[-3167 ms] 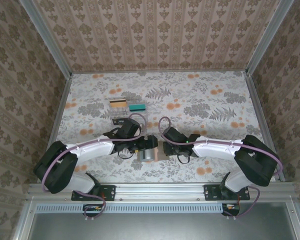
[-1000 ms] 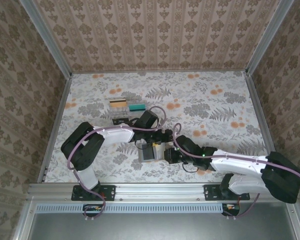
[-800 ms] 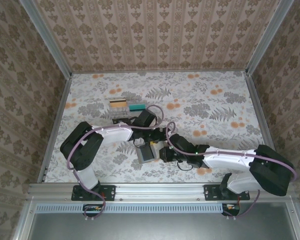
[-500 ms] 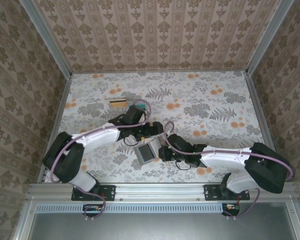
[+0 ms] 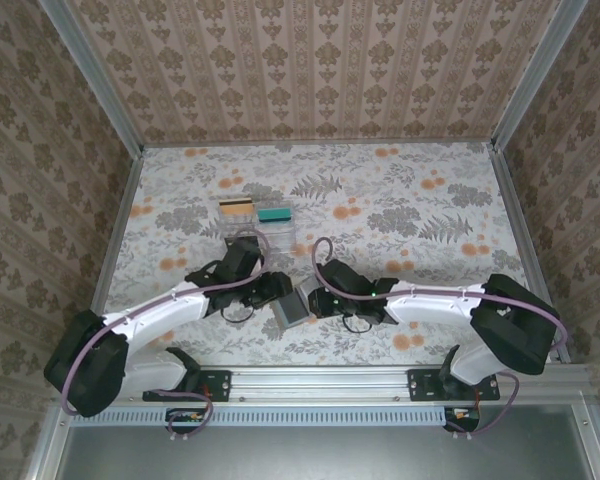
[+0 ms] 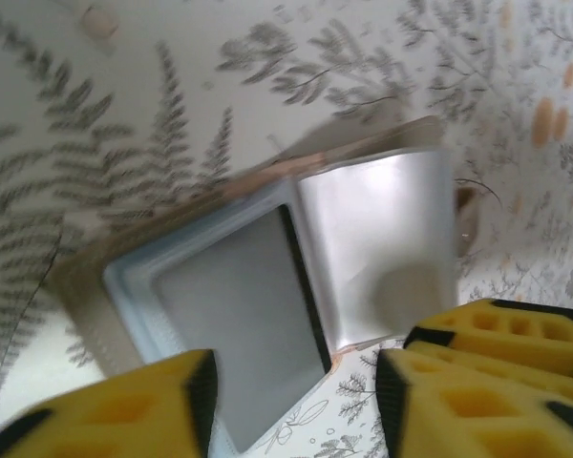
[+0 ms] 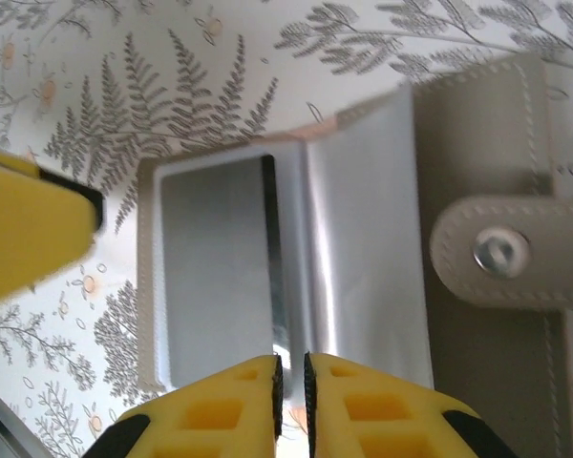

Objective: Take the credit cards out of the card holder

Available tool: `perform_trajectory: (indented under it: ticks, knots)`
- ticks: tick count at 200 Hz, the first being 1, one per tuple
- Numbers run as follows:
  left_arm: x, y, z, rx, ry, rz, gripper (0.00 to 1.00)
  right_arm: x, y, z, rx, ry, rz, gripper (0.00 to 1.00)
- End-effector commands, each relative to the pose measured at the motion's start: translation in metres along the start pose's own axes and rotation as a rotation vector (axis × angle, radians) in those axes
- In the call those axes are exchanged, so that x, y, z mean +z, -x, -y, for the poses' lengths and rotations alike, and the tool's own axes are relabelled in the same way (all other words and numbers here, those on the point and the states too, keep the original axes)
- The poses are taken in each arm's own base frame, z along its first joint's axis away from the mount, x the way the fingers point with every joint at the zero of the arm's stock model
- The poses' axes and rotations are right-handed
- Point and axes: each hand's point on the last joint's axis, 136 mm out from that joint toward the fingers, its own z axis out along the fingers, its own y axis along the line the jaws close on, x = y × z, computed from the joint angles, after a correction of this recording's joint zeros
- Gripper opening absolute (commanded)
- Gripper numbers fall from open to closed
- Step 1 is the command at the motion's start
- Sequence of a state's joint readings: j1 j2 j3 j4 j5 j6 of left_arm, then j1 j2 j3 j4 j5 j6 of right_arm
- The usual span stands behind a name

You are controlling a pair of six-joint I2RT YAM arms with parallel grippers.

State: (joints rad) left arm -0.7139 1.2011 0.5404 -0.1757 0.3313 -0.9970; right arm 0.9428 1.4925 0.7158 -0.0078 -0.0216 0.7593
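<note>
I am moving my right pincer, nearly shut, over the card holder [image 5: 290, 310], open on the bench [image 5: 430, 190], and my left pincer [image 6: 294, 377], open just above, must next, I judge, pinch what looks like a grey card [image 6: 239, 305] and slide it out.

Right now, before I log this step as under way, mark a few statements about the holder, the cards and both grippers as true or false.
1. The card holder lies open. True.
2. The left gripper is shut. False: its fingers stand apart above the holder.
3. A tan card and a teal card lie on the table beyond the holder. True.
4. The right gripper is far from the holder. False: it is nearly shut just above the holder.
</note>
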Motion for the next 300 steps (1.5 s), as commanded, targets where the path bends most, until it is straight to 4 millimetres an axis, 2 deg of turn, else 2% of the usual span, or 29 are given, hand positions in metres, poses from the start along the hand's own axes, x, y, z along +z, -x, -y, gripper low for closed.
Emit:
perform_trajectory:
  ticks: [1, 31, 89, 128, 178, 231, 279, 300]
  knots:
    - [0.001, -0.002, 0.006, -0.022, -0.032, 0.018, 0.29, 0.005, 0.001, -0.008, -0.039, 0.023, -0.055, 0.19]
    - [0.011, -0.009, -0.005, -0.028, 0.008, -0.006, 0.13, 0.013, 0.000, -0.012, -0.045, 0.037, -0.098, 0.21]
    - [0.020, -0.016, -0.028, -0.037, 0.088, -0.029, 0.07, 0.020, 0.002, -0.006, -0.027, 0.016, -0.127, 0.20]
    - [0.026, -0.020, -0.036, -0.041, 0.118, -0.052, 0.05, 0.024, 0.003, -0.007, -0.025, 0.025, -0.141, 0.20]
    - [0.030, -0.026, -0.045, -0.048, 0.154, -0.075, 0.03, 0.030, 0.003, -0.006, -0.007, 0.032, -0.153, 0.25]
    - [0.029, -0.026, -0.046, -0.038, 0.165, -0.079, 0.03, 0.035, 0.003, 0.002, 0.015, 0.014, -0.157, 0.26]
    - [0.011, -0.019, -0.023, 0.018, 0.112, -0.043, 0.07, 0.038, 0.003, 0.001, 0.018, 0.020, -0.164, 0.24]
    - [0.008, -0.020, -0.023, 0.020, 0.107, -0.042, 0.07, 0.039, 0.003, 0.000, 0.019, 0.022, -0.165, 0.24]
